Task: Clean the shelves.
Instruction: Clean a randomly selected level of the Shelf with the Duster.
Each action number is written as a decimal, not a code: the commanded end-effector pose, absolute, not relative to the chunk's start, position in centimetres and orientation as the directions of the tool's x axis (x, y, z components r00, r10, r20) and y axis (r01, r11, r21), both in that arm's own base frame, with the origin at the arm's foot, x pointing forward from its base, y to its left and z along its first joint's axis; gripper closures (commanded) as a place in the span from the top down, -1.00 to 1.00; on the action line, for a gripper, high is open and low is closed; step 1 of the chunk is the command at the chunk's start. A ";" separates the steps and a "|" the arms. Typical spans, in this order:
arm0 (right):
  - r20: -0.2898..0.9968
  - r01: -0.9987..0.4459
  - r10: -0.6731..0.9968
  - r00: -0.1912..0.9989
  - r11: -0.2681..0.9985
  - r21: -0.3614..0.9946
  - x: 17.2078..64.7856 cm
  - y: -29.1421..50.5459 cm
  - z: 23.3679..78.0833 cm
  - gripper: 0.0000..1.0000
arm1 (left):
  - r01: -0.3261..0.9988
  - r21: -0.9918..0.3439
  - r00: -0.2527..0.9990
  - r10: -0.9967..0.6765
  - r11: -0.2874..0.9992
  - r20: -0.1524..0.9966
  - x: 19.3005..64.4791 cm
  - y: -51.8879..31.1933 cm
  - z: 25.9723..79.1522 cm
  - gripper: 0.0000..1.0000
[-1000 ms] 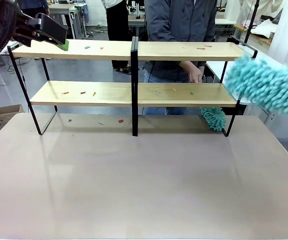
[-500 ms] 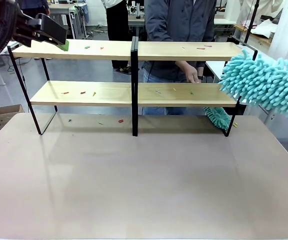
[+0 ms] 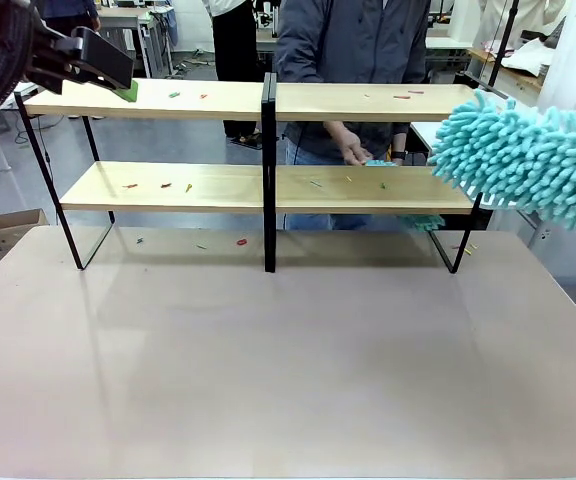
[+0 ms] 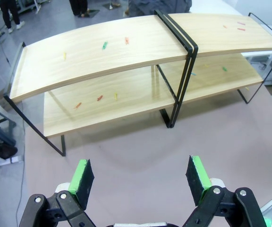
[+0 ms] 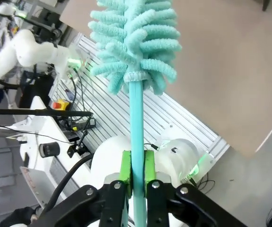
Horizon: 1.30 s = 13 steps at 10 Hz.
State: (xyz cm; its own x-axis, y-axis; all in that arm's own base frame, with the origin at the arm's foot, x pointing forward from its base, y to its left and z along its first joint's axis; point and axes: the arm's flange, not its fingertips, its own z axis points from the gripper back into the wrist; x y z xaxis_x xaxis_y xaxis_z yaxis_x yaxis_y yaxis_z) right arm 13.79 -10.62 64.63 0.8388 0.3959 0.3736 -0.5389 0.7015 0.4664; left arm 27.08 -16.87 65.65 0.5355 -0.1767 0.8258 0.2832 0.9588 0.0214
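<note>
The shelves (image 3: 368,102) stand across the far side of the table, two light-wood boards in a black frame, with small coloured bits (image 3: 173,95) scattered on both tiers. My right gripper (image 5: 137,166) is shut on the handle of a teal fluffy duster (image 5: 136,38). The duster's head (image 3: 528,160) hangs at the right end of the shelves. My left gripper (image 4: 140,175) is open and holds nothing. It hovers by the left end of the top board (image 3: 118,80), and its wrist view looks down on the shelves (image 4: 126,47).
A person stands behind the shelves, one hand (image 3: 351,150) over the lower board by a small teal thing (image 3: 379,162). Another teal duster (image 3: 423,222) shows under the lower board. Coloured bits (image 3: 241,241) lie on the table. A cardboard box (image 3: 13,225) sits on the floor at left.
The duster in my right gripper has swung left toward the shelves' right end. The person's hand slid left along the lower board, and the teal duster below it moved up behind the board.
</note>
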 end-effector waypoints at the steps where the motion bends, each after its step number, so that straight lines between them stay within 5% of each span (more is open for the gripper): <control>1: 0.399 -0.566 0.412 0.819 0.694 0.446 15.4 -7.7 64.8 -0.74 | 0.281 0.014 0.535 -0.169 0.959 0.828 27.1 -16.8 65.7 1.00; 5: 0.348 -0.575 0.461 0.816 0.707 0.412 21.2 1.2 62.3 -0.74 | 0.281 0.014 0.535 -0.169 0.959 0.828 27.1 -16.8 65.7 1.00; 8: 0.340 -0.584 0.477 0.810 0.710 0.393 20.6 1.1 62.2 -0.74 | 0.281 0.014 0.535 -0.169 0.959 0.828 27.1 -16.8 65.7 1.00; 13: 0.327 -0.539 0.431 0.841 0.718 0.442 34.0 6.5 58.6 -0.74 | 0.281 0.014 0.535 -0.169 0.959 0.828 27.1 -16.8 65.7 1.00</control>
